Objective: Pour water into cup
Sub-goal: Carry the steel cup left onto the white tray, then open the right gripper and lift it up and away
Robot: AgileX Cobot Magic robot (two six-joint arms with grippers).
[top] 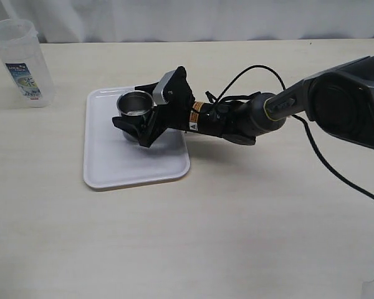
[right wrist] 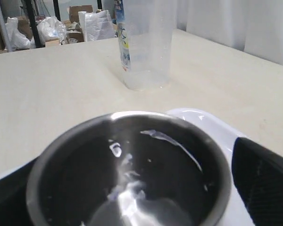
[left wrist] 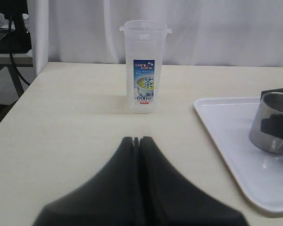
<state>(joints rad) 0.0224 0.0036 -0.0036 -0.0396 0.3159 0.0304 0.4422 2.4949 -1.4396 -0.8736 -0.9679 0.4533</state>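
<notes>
Much bare tray (top: pixel 132 169) beside cup (top: pixel 135 103)

Pale beige wood-grain tabletop (top: pixel 237 218) backed by a white pleated curtain (top: pixel 193 18); beyond the table's edge, white plastic bags (right wrist: pixel 52 28) and brown cardboard boxes (right wrist: pixel 82 8); soft, even light.

The cup (top: pixel 134 103) was clasped by the right gripper (top: pixel 137 116) over the far half of a white tray (top: pixel 112 169). A clear labelled container (top: pixel 22 62) was seen upright on the table (top: pixel 237 224), well apart from the tray.
</notes>
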